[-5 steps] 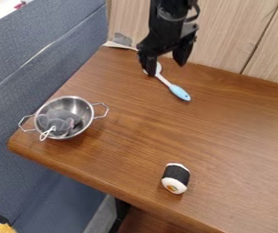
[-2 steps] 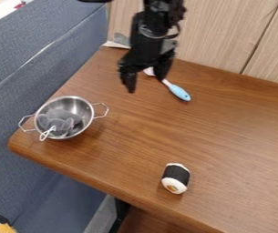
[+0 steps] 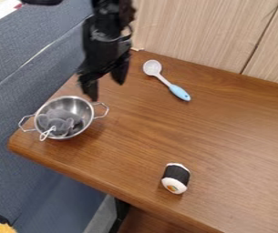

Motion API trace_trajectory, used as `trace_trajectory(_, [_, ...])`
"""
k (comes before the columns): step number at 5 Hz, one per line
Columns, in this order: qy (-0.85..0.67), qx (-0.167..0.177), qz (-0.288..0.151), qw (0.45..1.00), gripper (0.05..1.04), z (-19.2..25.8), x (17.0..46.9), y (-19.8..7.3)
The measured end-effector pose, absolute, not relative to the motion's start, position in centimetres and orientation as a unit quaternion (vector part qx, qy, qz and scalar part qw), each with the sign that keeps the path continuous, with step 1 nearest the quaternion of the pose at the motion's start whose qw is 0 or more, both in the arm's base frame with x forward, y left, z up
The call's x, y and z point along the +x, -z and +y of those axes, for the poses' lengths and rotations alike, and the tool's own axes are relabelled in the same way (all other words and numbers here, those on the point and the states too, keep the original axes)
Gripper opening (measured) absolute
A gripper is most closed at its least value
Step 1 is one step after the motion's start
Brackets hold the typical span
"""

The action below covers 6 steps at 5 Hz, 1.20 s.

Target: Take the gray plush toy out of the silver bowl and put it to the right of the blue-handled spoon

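One gripper [image 3: 107,90], jaws wide apart, empty, near one two-handled metal bowl [image 3: 84,108]; one spoon [image 3: 165,82]; one toy sushi [image 3: 176,178]

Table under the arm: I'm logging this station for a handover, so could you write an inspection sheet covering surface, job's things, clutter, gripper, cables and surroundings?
Surface: brown wood-grain table.
Job's things: two-handled metal bowl near the table's left corner in the picture; gray object inside, its white loop over the rim.
Clutter: spoon with light-blue handle; toy sushi roll nearer the camera.
Gripper: black gripper beside the bowl in the picture, fingers apart, nothing seen between them.
Cables: dark loop beside the arm; cannot tell if it is one.
Surroundings: blue-gray upholstery; pale wood-grain panels.
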<state>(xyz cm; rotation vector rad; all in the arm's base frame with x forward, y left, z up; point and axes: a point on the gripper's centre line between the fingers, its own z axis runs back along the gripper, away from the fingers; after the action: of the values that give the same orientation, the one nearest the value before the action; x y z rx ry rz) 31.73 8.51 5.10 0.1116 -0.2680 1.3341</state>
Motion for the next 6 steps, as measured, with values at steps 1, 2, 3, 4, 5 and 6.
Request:
trace_trajectory(1, [-0.658, 0.055, -0.129, 0.739, 1.001, 9.8, 29.2, -4.4])
trace_trajectory(2, [-0.673, 0.072, -0.125, 0.725, 1.001, 10.6, 27.4, -4.0])
trace_trajectory(3, [-0.698, 0.069, -0.118, 0.703, 1.001, 12.1, 25.5, -3.8])
trace_trajectory(4, [-0.7, 0.112, -0.117, 0.696, 1.001, 12.6, 24.9, -2.9])
trace_trajectory(5, [-0.694, 0.115, -0.108, 0.702, 1.001, 12.8, 25.6, -1.9])
trace_trajectory(6, [-0.695, 0.114, -0.095, 0.703, 1.001, 13.2, 26.2, -0.6])
